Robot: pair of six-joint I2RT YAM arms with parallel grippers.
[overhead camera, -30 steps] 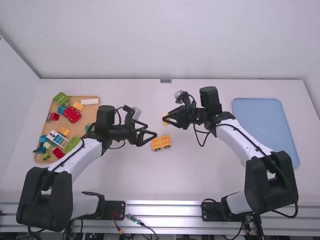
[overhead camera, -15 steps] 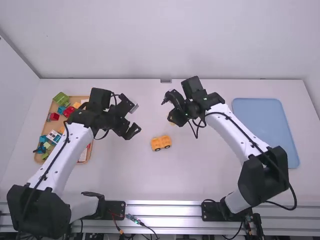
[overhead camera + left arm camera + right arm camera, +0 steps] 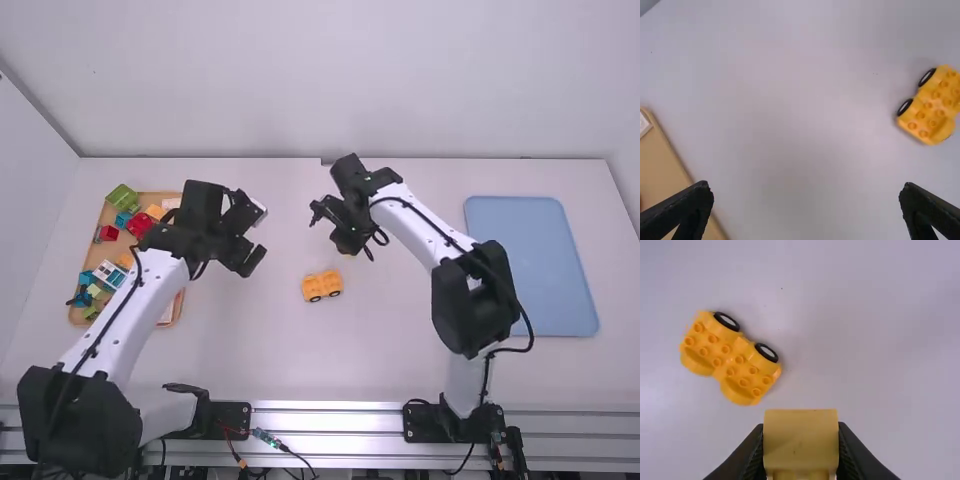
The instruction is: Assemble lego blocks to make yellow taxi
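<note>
The right tool (image 3: 801,432) clasps a yellow block (image 3: 800,446), apparently to top the base (image 3: 322,286) on the surface (image 3: 380,345); next, square it above and press down. The left tool (image 3: 806,188) gapes wide, empty.

A gripper can pass low over the table (image 3: 300,350) between the left gripper (image 3: 252,262) and the yellow wheeled base (image 3: 322,286). Beyond the base, the right gripper (image 3: 348,243) and its yellow block (image 3: 800,440) stand in the way. The left arm overhangs part of the tan tray (image 3: 660,172); the right arm bars the direct path toward the blue tray (image 3: 530,265).
</note>
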